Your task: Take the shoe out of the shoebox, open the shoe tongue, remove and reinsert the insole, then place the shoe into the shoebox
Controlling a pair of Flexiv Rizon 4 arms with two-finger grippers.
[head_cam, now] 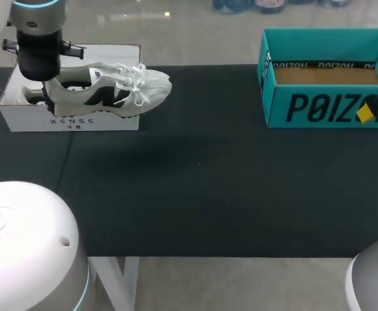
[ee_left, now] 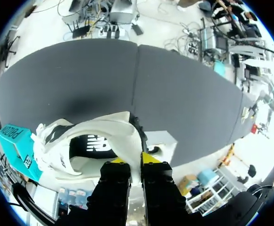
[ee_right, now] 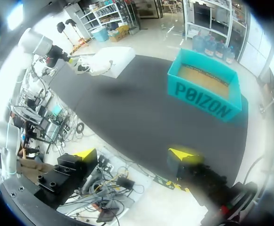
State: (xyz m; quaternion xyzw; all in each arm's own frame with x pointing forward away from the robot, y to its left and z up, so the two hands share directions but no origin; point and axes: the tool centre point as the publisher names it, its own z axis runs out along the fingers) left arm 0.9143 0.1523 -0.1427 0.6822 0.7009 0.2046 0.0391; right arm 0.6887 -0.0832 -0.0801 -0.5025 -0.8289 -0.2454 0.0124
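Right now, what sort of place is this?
Probably a robot test bench for shoe handling: a black table, a white shoe in the left gripper at a white shoebox, and an open teal shoebox.

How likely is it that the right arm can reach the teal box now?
Probably yes: the teal box lies ahead of the open right gripper, with nothing visible between them.

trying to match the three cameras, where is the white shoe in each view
Head view: the white shoe is above the white shoebox, at the table's far left.
Left wrist view: the shoe has its heel between the left gripper's fingers, with its toe end toward the teal box.
Right wrist view: the shoe is small, far across the table by the white shoebox.
Shared landmark: the teal box, seen in all three.
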